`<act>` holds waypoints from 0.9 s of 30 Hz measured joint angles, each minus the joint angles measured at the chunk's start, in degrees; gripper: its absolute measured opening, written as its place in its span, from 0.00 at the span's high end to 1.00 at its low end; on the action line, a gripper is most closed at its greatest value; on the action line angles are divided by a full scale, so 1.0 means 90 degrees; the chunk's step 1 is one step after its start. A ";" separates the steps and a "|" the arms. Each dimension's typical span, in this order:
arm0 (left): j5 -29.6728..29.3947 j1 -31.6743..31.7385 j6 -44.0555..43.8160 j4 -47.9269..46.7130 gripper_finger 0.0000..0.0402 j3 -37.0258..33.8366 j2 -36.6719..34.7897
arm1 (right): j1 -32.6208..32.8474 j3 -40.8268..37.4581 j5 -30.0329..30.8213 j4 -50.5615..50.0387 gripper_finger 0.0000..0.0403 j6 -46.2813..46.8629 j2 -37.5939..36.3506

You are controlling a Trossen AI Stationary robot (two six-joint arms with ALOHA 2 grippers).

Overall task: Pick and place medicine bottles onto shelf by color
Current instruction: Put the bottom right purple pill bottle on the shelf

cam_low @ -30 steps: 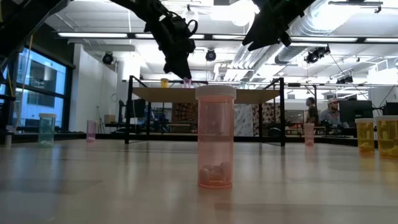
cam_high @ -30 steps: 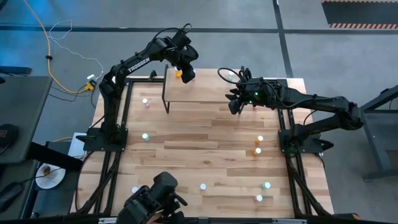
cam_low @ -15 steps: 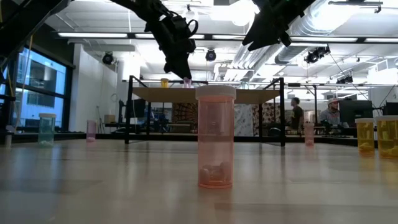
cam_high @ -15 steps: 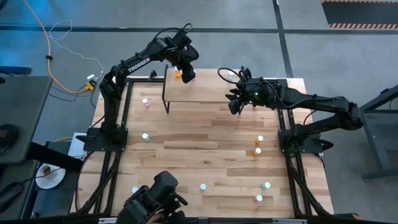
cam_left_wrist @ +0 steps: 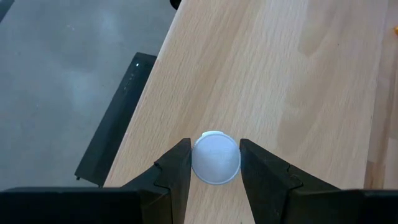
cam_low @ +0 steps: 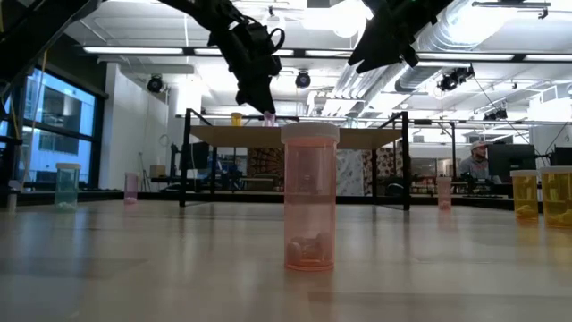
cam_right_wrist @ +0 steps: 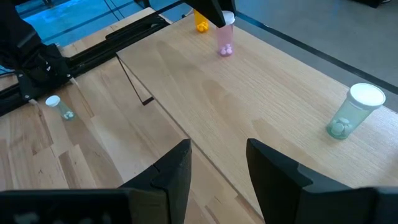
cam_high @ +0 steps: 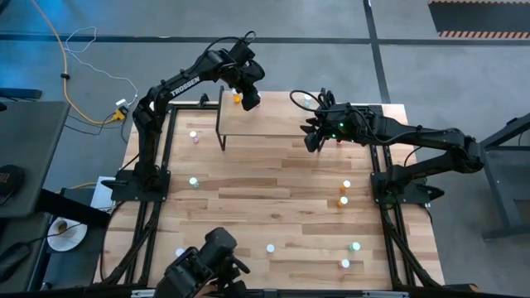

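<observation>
Clamped on a small white-capped pink bottle, the left gripper has its two dark fingers pressed against either side of the cap, with the bottle standing upright on the shelf. From above, this gripper sits over the far left corner of the light-wood platform, right beside an orange bottle already standing there. In the right wrist view the pink bottle shows a translucent pink body with small pills at the bottom, and the orange one stands just behind it.

Over the shelf's right side, the right gripper hovers with its fingers parted and nothing between them. A teal-green bottle with a white cap stands on the shelf near its right end.

More bottles are scattered across the table: a pink one and a teal one on the left, two orange ones on the right, and several along the near edge. One pink bottle stands closest to the low camera.
</observation>
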 joint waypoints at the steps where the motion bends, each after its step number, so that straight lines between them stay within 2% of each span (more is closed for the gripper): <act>1: -0.0001 0.0000 0.0011 0.0000 0.71 0.0000 0.0000 | -0.0002 -0.0001 0.0000 0.0000 0.64 0.0001 0.0000; 6: 0.0000 0.0000 0.0045 0.0000 0.70 0.0002 0.0000 | -0.0001 0.0000 -0.0001 0.0000 0.64 0.0000 0.0000; 17: -0.0310 -0.0002 0.0062 0.0008 0.56 0.0002 0.0005 | -0.0002 -0.0001 -0.0001 0.0000 0.64 -0.0001 0.0000; 27: -0.0362 -0.0001 0.0061 0.0138 0.55 0.0002 0.0005 | -0.0001 0.0000 -0.0001 0.0000 0.64 -0.0001 0.0000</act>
